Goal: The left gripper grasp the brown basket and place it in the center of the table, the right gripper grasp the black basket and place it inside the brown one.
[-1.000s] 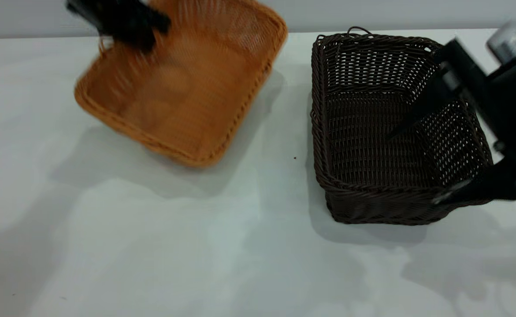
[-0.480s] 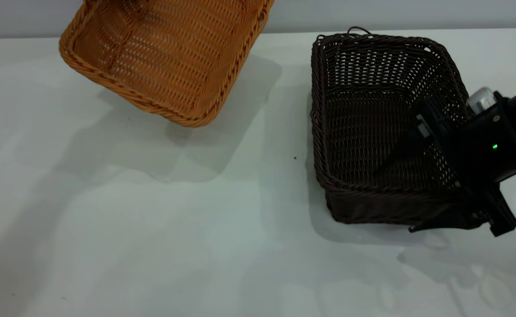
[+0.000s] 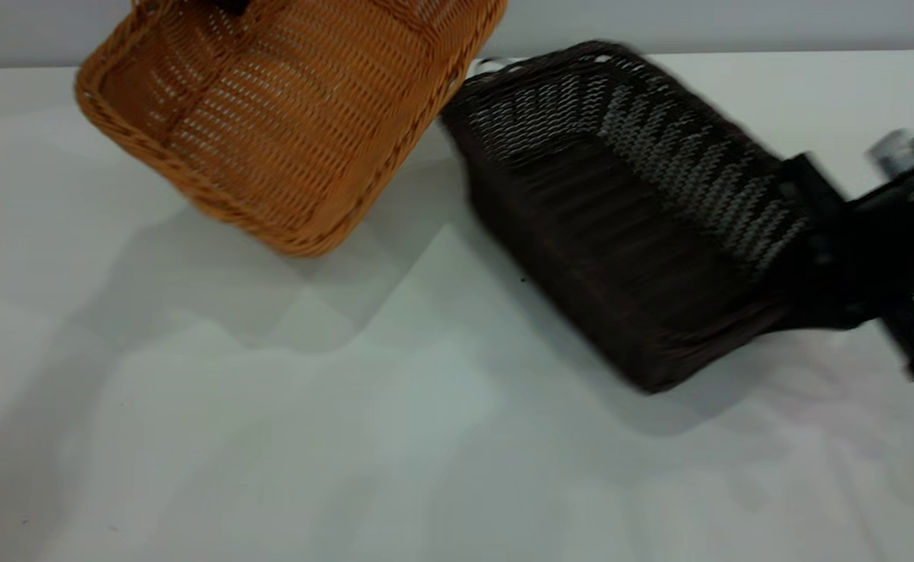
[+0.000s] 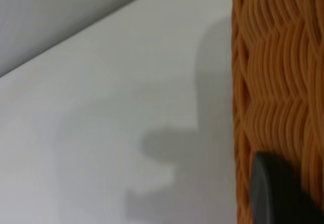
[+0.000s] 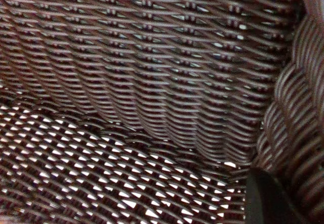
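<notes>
The brown basket (image 3: pixel 285 117) hangs tilted above the table (image 3: pixel 347 437) at the far left, its top past the picture's upper edge. Only a tip of the left gripper (image 3: pixel 230 6) shows there. In the left wrist view one black finger (image 4: pixel 276 196) lies against the basket's orange wall (image 4: pixel 278 82). The right gripper (image 3: pixel 804 273) is shut on the right-hand wall of the black basket (image 3: pixel 613 234), which is tilted and blurred. Its far corner is close to the brown basket. In the right wrist view a finger (image 5: pixel 268 201) sits inside the dark weave (image 5: pixel 152 82).
A pale wall (image 3: pixel 737 23) runs behind the table's far edge. The baskets' shadows fall on the tabletop beneath them. Bare tabletop fills the front half of the exterior view.
The right gripper has closed on the black basket's wall and swung it left toward the brown basket. The brown basket has shifted slightly left and tilted more.
</notes>
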You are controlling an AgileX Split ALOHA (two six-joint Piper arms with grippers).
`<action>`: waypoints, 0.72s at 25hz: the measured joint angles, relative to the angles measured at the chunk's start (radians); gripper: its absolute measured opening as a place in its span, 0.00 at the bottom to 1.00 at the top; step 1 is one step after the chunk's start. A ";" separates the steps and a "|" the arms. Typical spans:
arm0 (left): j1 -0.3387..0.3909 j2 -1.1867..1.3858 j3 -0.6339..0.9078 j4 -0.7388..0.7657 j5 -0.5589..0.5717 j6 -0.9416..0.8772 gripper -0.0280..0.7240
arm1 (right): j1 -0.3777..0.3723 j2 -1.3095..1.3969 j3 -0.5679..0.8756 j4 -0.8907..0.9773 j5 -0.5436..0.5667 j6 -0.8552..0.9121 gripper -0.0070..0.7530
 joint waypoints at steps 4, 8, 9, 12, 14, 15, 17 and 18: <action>-0.001 -0.015 0.000 -0.002 0.066 0.070 0.14 | -0.207 -0.061 -0.022 -0.044 0.036 -0.090 0.11; -0.012 -0.018 0.000 -0.003 0.120 0.148 0.14 | -0.372 -0.154 -0.058 -0.123 0.146 -0.124 0.11; -0.024 -0.018 0.000 -0.003 0.135 0.193 0.14 | -0.396 -0.176 -0.071 -0.155 0.172 -0.128 0.11; -0.079 -0.008 0.000 -0.020 0.182 0.363 0.14 | -0.443 -0.220 -0.101 -0.263 0.229 -0.130 0.11; -0.125 0.012 0.000 -0.073 0.193 0.490 0.14 | -0.454 -0.236 -0.113 -0.317 0.240 -0.128 0.11; -0.149 0.023 0.000 -0.106 0.197 0.541 0.14 | -0.455 -0.240 -0.116 -0.332 0.248 -0.127 0.11; -0.189 0.045 0.000 -0.169 0.200 0.660 0.14 | -0.457 -0.243 -0.120 -0.345 0.268 -0.125 0.11; -0.208 0.056 0.000 -0.203 0.200 0.715 0.14 | -0.457 -0.243 -0.121 -0.346 0.278 -0.125 0.11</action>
